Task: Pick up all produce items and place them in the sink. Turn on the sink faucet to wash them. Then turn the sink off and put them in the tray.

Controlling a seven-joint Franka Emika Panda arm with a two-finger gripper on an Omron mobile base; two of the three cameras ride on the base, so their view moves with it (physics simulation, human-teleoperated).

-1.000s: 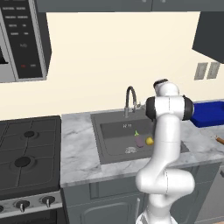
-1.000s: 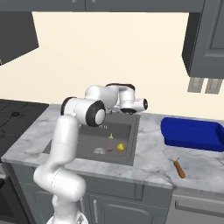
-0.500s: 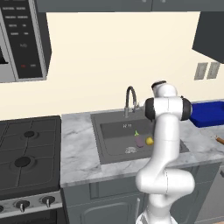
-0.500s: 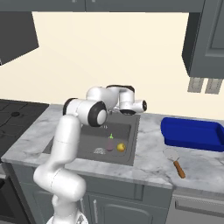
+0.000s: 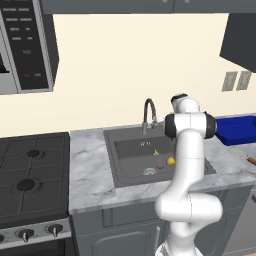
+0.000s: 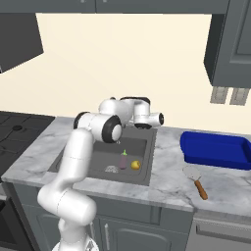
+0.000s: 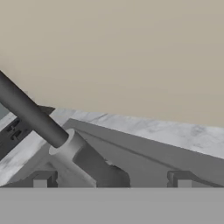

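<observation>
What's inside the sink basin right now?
In the sink lie the eggplant and the yellow lemon-like fruit side by side, near the round drain. The arm covers the basin's right edge.

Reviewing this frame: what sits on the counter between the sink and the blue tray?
In the right base view, a spatula-like tool with a wooden handle lies on the marble in front of the blue tray, nearer the counter's front edge. The stretch between the sink and the tray is bare.

The eggplant (image 5: 159, 160) and the lemon (image 5: 171, 161) lie side by side in the sink (image 5: 131, 161). The faucet (image 5: 148, 114) stands behind the sink. The tray (image 6: 215, 150) sits right of the sink, the stove (image 5: 31, 172) left.
</observation>
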